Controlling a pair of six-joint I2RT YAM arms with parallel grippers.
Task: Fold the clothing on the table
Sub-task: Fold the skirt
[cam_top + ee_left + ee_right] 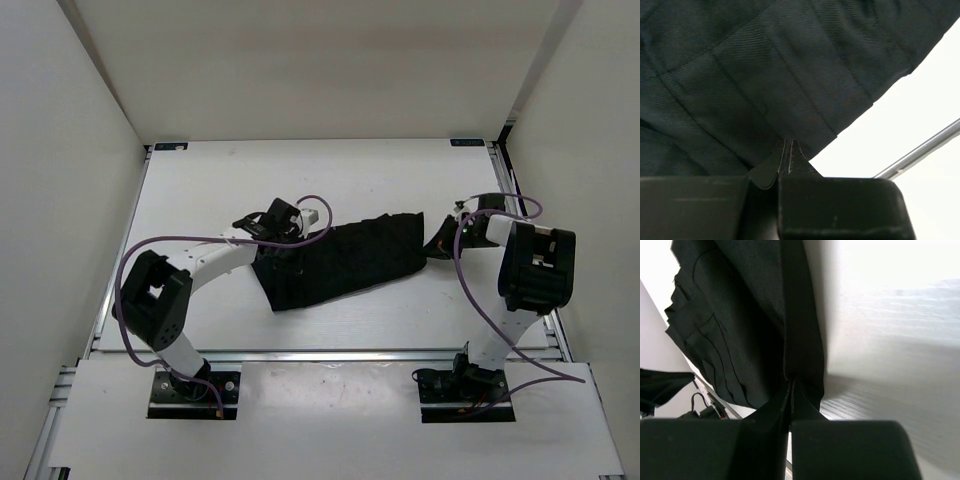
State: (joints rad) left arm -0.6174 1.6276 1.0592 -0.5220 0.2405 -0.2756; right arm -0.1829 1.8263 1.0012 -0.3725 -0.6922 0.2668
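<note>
Plain black soft fabric garment (335,262) is lying as a slanted, bunched strip across the middle of the large flat white table (350,180), spanning between the 2 arms. At its left end, the left gripper (788,150) is clamping down, fingers pressing together on a pinch of the cloth edge, with ribbed weave fanning out above. At its right end, the right gripper (791,389) is clenching a fold, both fingers meeting on it, with stitched seam lines showing further along the cloth. A thin aluminium rail (925,147) is running along the table edge beyond the cloth. Purple cables (130,270) are looping over both arms.
</note>
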